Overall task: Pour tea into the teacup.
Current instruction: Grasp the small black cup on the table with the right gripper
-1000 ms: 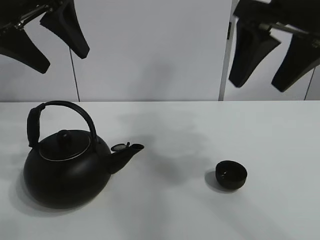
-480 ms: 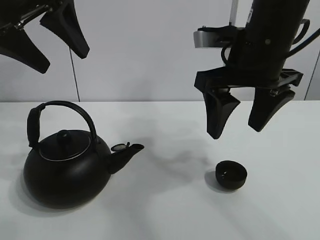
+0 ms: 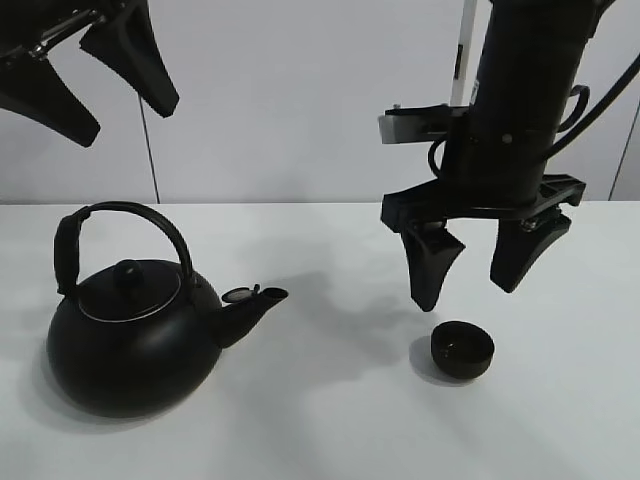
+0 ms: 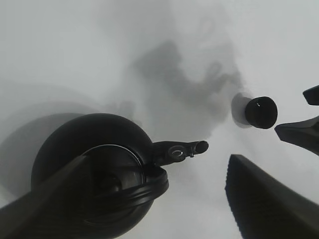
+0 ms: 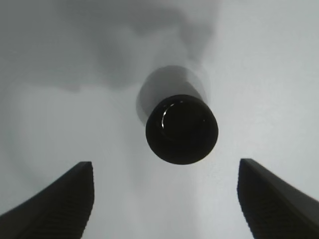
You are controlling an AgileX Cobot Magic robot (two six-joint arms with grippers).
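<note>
The small matte black teacup (image 3: 462,349) stands on the white table at the right; it also shows in the right wrist view (image 5: 181,129) and the left wrist view (image 4: 260,112). My right gripper (image 3: 468,292) hangs open just above the cup, its fingers (image 5: 55,204) spread to either side, empty. The big black kettle (image 3: 135,333) with arched handle stands at the left, spout toward the cup; the left wrist view shows it from above (image 4: 99,169). My left gripper (image 3: 122,115) is open and empty, high above the kettle.
The white table (image 3: 330,420) runs across the view, with a pale wall behind. A thin dark cable (image 3: 150,150) hangs down the wall at the left. Nothing stands between kettle and cup.
My right arm has come down from the top right corner and moved left, lowering its open gripper to just above the teacup. The left gripper, kettle and cup have not moved.
</note>
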